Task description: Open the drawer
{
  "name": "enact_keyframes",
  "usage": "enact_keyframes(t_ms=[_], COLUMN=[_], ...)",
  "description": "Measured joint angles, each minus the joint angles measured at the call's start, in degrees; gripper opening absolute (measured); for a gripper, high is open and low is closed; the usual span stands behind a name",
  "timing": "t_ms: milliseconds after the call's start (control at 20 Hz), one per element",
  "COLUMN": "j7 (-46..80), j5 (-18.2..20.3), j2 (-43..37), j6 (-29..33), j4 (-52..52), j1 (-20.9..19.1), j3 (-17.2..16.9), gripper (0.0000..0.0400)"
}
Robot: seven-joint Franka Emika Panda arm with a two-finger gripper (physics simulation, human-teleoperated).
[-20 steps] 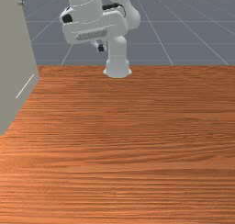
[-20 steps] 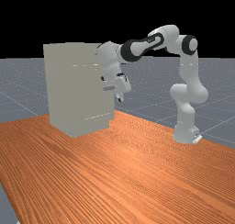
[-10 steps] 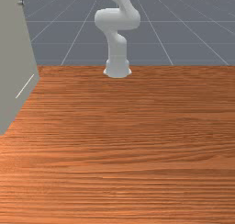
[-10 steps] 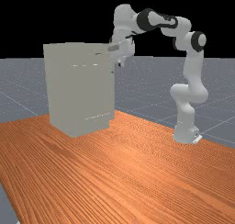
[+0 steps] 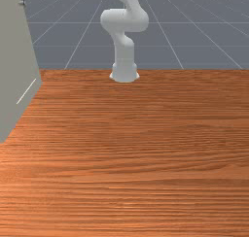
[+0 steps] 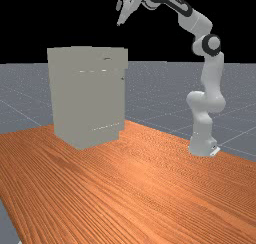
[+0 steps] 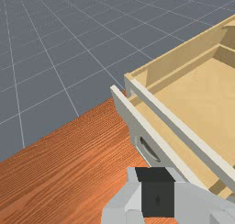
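In the far view my gripper [image 6: 120,23] is raised well above the grey cabinet [image 6: 85,98], apart from it. The cabinet's top drawer [image 6: 126,58] juts out slightly at its right side. In the wrist view, my gripper [image 7: 157,195] overlaps the lower part of the drawer front [image 7: 158,147]. That panel stands off from the pale rail behind it, with a narrow strip of light wood between them. A curved handle [image 7: 149,150] is on the panel's outer face, beyond my gripper in the picture. The front view has the cabinet [image 5: 17,61] at its left edge.
The wooden table [image 6: 150,188] spreads before the cabinet in the far view. A small knob [image 6: 122,78] sits below the top drawer at the cabinet's right edge. Light wood walls [image 7: 183,51] enclose the cabinet's interior in the wrist view.
My hand has risen from beside the cabinet to above it in the far view and has turned. It has gone up out of the front view. The cabinet body has stayed put.
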Motion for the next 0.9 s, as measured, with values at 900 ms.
enact_keyframes(t_ms=[900], j7=[0.52], j5=[0.67], j2=[4.09], j6=[23.47], j4=[-17.27], j1=[-7.61], j3=[-3.55], gripper=[0.0])
